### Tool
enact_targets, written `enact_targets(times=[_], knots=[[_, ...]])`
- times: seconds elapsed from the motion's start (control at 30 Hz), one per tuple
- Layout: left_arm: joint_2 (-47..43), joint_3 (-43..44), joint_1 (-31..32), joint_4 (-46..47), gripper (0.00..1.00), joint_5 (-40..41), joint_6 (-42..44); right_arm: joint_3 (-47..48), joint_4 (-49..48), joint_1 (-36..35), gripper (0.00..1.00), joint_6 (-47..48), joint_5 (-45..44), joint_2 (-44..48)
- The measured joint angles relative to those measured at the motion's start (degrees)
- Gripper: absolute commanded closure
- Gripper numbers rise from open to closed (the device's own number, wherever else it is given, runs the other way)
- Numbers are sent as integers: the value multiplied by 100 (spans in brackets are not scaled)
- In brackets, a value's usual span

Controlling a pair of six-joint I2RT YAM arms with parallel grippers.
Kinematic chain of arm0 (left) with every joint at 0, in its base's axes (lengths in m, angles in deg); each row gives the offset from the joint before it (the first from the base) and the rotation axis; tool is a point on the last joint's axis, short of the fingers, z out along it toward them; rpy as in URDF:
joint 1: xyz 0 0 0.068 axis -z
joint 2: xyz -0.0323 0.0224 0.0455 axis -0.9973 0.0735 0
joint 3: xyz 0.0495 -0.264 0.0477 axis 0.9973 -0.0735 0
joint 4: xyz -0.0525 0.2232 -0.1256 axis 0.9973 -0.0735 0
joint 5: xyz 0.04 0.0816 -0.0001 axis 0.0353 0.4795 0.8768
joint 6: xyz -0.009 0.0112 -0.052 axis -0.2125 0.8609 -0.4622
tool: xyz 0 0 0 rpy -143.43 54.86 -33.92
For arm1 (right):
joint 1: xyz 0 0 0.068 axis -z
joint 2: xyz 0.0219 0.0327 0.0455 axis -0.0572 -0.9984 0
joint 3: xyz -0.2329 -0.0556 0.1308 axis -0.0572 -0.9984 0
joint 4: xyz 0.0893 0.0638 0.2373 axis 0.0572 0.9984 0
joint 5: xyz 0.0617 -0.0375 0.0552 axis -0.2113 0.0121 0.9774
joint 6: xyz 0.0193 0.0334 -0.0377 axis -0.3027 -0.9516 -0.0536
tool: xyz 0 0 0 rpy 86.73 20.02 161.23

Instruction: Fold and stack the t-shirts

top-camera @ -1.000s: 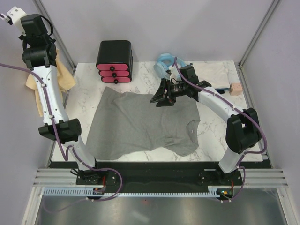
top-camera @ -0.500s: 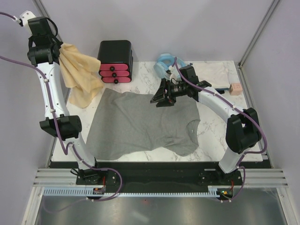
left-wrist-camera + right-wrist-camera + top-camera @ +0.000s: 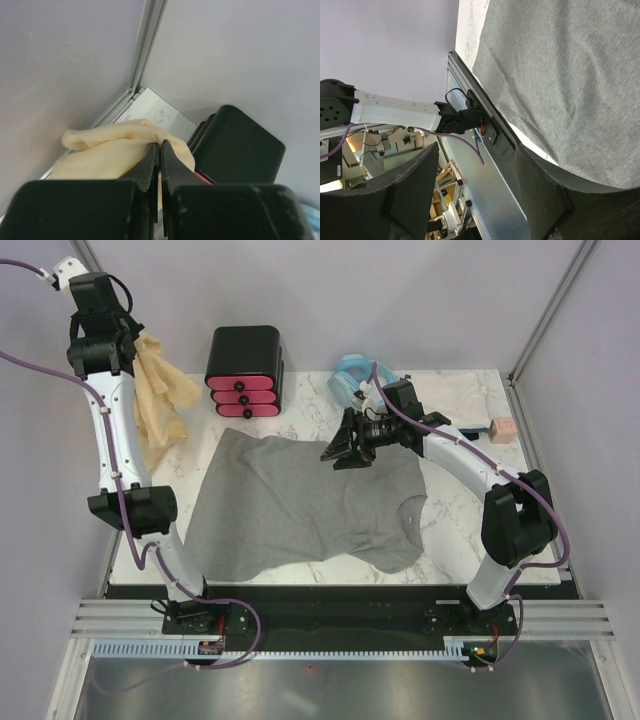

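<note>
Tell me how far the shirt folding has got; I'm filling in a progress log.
Done: a white cloth lies folded at the back right. The grey t-shirt lies spread out on the table, unfolded. In hand: the left gripper is shut on the tan-yellow t-shirt, holding it up at the far left corner; the right gripper hangs open over the grey shirt's far edge. Left: folding both and stacking them.

The grey t-shirt [image 3: 560,75] lies spread flat on the marble bench [image 3: 470,30]. The right hand [image 3: 477,167] shows two dark fingers set wide apart in the foreground. Past the bench edge stands a white arm [image 3: 395,112] with a purple cable [image 3: 472,145].
</note>
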Motion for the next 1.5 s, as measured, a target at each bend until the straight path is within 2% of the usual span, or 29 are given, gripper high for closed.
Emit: enact_targets(times=[0.33,1.03,1.07,1.2,1.27,1.3,1.4,1.5], knots=[[341,109,385,321,98,-282,120,0,9,0,31,15,42,0],[649,476,149,361,98,398,136,251,175,0,31,61,168,-398],[649,476,116,361,97,411,136,275,177,0,31,63,181,-424],[649,476,39,361,63,413,173,326,177,2,32,63,210,-487],[649,476,33,391,55,376,216,326,175,2,32,63,216,-492],[649,476,33,442,47,354,236,326,177,2,32,63,225,-492],[647,481,35,538,46,267,280,326,177,2,32,63,240,-492],[643,479,35,581,56,149,282,326,177,2,32,63,249,-492]])
